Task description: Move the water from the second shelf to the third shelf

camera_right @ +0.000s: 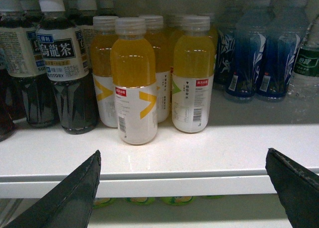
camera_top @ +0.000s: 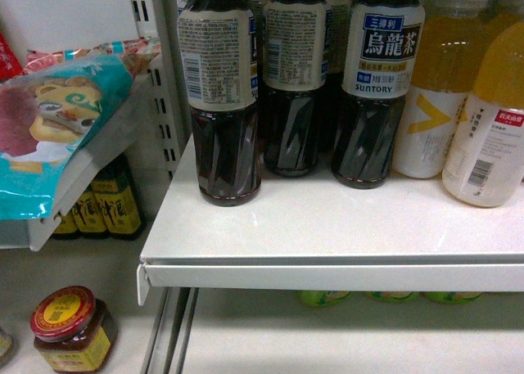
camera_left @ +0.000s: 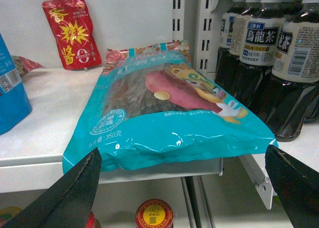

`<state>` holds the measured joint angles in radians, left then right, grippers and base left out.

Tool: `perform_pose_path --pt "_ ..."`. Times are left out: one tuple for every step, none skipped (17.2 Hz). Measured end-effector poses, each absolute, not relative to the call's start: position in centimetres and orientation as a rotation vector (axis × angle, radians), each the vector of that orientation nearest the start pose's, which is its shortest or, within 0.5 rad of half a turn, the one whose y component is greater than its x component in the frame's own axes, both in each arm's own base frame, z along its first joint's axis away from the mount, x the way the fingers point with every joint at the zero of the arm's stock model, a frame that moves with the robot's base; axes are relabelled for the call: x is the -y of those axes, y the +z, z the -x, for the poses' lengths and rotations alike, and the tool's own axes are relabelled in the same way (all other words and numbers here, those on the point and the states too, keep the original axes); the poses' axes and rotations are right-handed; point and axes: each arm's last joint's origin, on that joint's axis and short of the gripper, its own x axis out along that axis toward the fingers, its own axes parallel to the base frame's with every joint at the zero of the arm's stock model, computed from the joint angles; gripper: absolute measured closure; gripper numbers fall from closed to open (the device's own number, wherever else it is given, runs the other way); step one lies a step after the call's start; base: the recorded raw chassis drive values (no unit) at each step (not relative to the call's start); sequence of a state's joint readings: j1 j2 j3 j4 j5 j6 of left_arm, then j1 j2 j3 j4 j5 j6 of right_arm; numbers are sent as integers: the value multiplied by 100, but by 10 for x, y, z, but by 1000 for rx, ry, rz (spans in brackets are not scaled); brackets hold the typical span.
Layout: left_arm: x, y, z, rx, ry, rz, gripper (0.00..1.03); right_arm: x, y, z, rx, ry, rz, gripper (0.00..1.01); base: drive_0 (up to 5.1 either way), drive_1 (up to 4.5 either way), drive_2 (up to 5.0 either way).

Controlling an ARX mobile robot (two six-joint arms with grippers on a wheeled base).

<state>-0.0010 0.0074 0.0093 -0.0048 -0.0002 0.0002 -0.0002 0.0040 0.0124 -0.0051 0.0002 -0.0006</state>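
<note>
Over at the far right edge of the right wrist view, there's the water (camera_right: 306, 63), just a sliver of clear bottle with a green label. It looks to be standing upright, long axis vertical. Its cap is too dim to make out. It sits deep on the white shelf (camera_right: 199, 158), right beside the blue bottles (camera_right: 271, 53).

Now the right gripper (camera_right: 183, 152): it hovers off the shelf's front edge, jaws spread wide, nothing between them and touching nothing. The water is well apart from it, farther back and off to the right, beyond the right-hand finger (camera_right: 291, 180). Straight ahead of the gap stand the yellow drink bottles (camera_right: 133, 83) instead, with the dark tea bottles (camera_right: 67, 63) to their left.

On to the left gripper (camera_left: 182, 149): also gaping wide and empty, facing a teal snack bag (camera_left: 164, 113) that lies flat and overhangs its shelf edge. A red pouch (camera_left: 70, 33) leans on the wall behind it. No water in that view.

From the head camera, neither gripper shows. I see tea bottles in a row, yellow drinks at the right, and a red-lidded jar (camera_top: 74, 329) down below on the left.
</note>
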Motion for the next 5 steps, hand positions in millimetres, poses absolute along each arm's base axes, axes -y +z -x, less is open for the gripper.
perform_pose_path --pt "0 166 -98 -3 -1 0 5 0 167 -97 4 0 1 3 0 0 0" --pt "0 166 -98 -3 -1 0 5 0 167 -97 3 0 1 3 0 0 0" --pt "0 166 -98 -3 -1 0 5 0 167 -97 4 0 1 3 0 0 0" --pt "0 166 -98 -3 -1 0 5 0 167 -97 3 0 1 3 0 0 0" --pt "0 166 -98 -3 -1 0 5 0 167 -97 4 0 1 3 0 0 0"
